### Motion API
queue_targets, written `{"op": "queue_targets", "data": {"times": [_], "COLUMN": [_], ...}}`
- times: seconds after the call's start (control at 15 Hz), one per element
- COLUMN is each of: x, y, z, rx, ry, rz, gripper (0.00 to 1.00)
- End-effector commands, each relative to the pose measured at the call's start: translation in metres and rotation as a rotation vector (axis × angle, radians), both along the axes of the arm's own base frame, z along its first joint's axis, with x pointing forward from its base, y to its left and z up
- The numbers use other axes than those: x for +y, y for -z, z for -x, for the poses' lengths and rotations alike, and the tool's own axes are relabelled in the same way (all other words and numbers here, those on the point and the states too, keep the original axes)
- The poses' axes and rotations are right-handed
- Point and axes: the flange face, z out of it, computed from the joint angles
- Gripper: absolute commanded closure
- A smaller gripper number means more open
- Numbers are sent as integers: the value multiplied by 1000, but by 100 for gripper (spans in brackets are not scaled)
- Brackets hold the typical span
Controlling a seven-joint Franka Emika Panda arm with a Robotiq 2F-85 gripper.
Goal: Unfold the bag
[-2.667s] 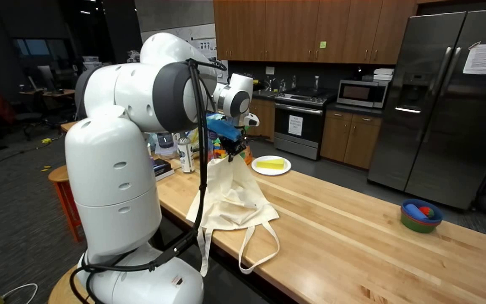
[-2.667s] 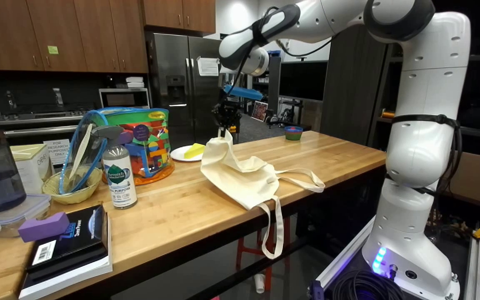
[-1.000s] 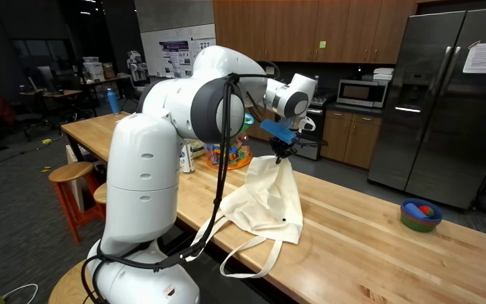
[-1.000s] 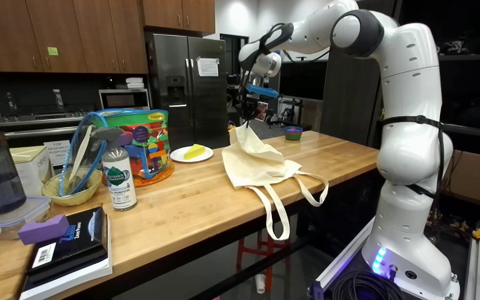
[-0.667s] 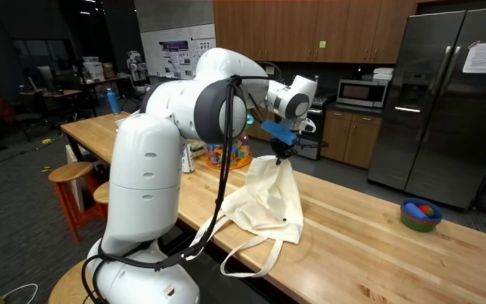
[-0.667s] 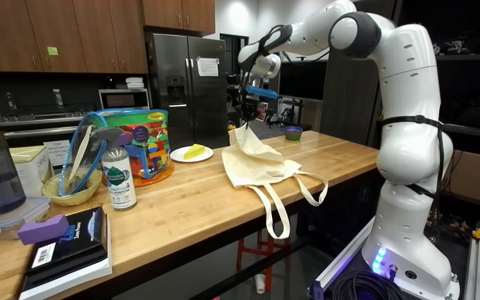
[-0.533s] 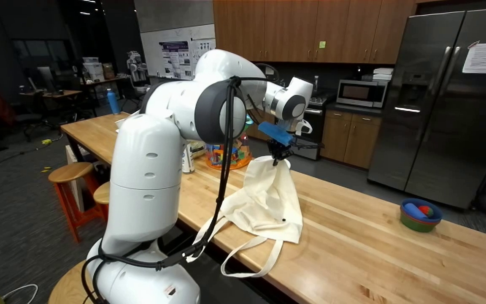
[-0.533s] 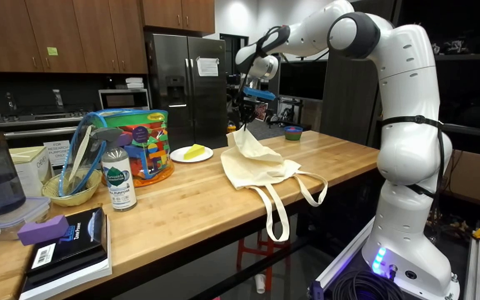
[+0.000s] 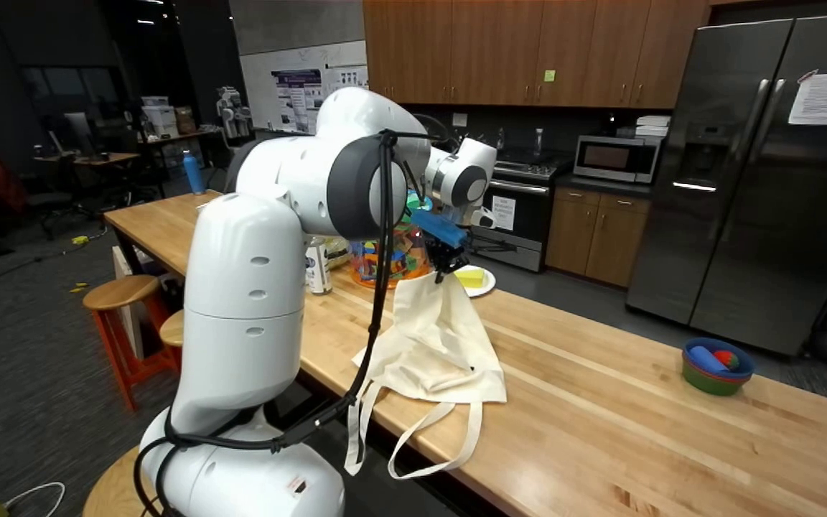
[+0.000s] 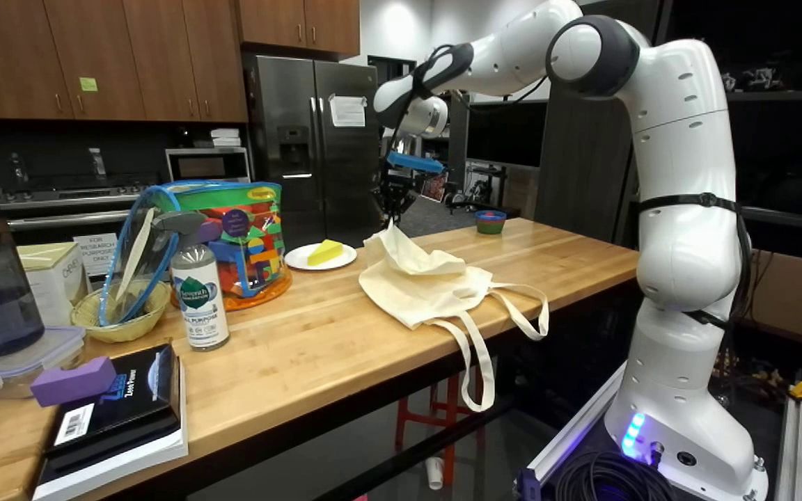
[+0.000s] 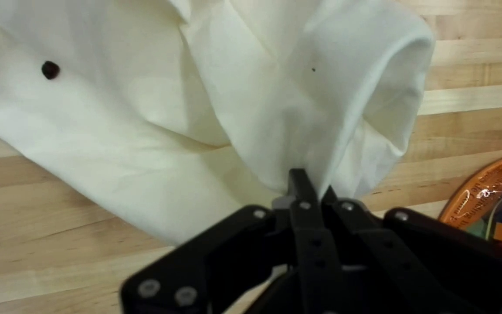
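The jaws pinch the raised end of the bag (image 9: 448, 343), whose length slopes down from them onto the bench (image 9: 600, 388) toward the robot's base (image 10: 686, 428), so spreading it probably wants an opposite pull.

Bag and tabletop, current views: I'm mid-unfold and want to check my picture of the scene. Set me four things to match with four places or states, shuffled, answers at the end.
Column one
1. gripper
2. strap handles
3. yellow wedge
4. stacked bowls

Column two
A. on a white plate
B. holding a blue item and a red item
C. shut on the cream bag
D. hanging over the edge of the table

Right pairs: 1-C, 2-D, 3-A, 4-B.
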Motion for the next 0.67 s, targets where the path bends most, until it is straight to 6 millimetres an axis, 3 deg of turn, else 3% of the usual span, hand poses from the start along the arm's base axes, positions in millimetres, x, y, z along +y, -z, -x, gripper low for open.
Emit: {"op": "queue_targets", "data": {"times": [0.0,0.13,0.2,0.27,0.53,0.6], "x": [3,4,2,2,2,2], "y": [-5,-5,-6,0,0,0], "z": [5,5,5,0,0,0], "rx": [-3,-5,-11,2,0,0], "ry": [15,7,18,0,4,4], "rz": [17,24,65,21,50,50], "gripper": [99,99,71,96,72,71]}}
